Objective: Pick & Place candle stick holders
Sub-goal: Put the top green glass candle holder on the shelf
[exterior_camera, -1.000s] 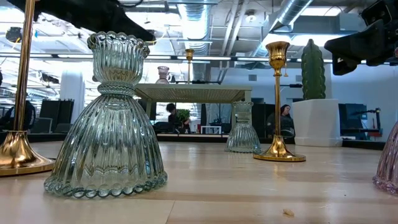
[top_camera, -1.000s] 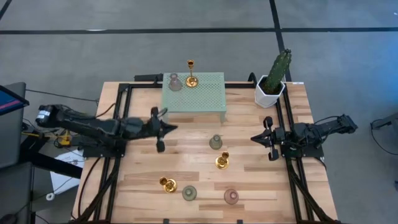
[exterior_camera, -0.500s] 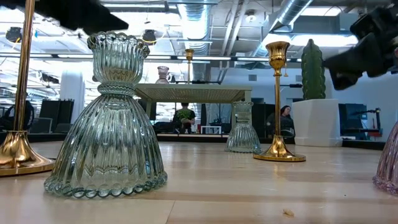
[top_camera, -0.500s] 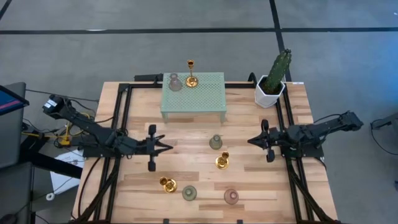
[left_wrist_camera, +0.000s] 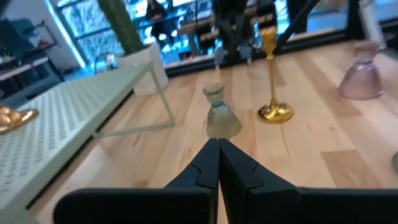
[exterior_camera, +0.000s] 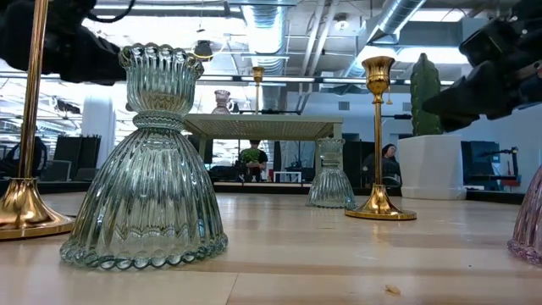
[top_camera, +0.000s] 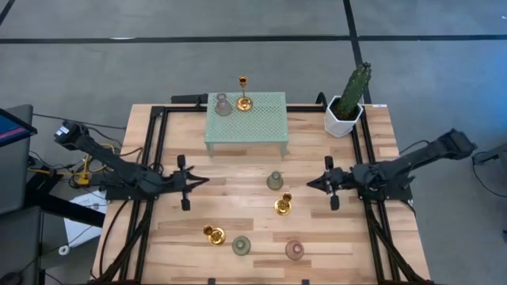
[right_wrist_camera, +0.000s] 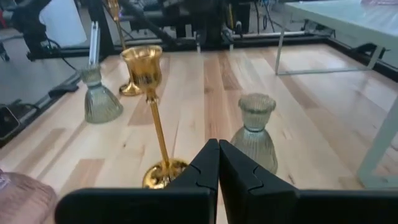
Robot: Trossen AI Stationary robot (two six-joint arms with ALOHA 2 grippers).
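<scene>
Left end effector (top_camera: 195, 180) withdrew, both clenched empty; gold holders (top_camera: 283, 205) three; glass holders (top_camera: 274, 181) four.

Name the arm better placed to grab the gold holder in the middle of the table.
Right. The right gripper, shut, points at the gold holder from close by. The left gripper, also shut, sits farther off across the table.

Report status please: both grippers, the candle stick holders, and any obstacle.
Left gripper shut, empty, over table's left. Right gripper shut, empty, facing gold holder and green holder. Two holders on mint stand, five on table. Nothing in the way.
</scene>
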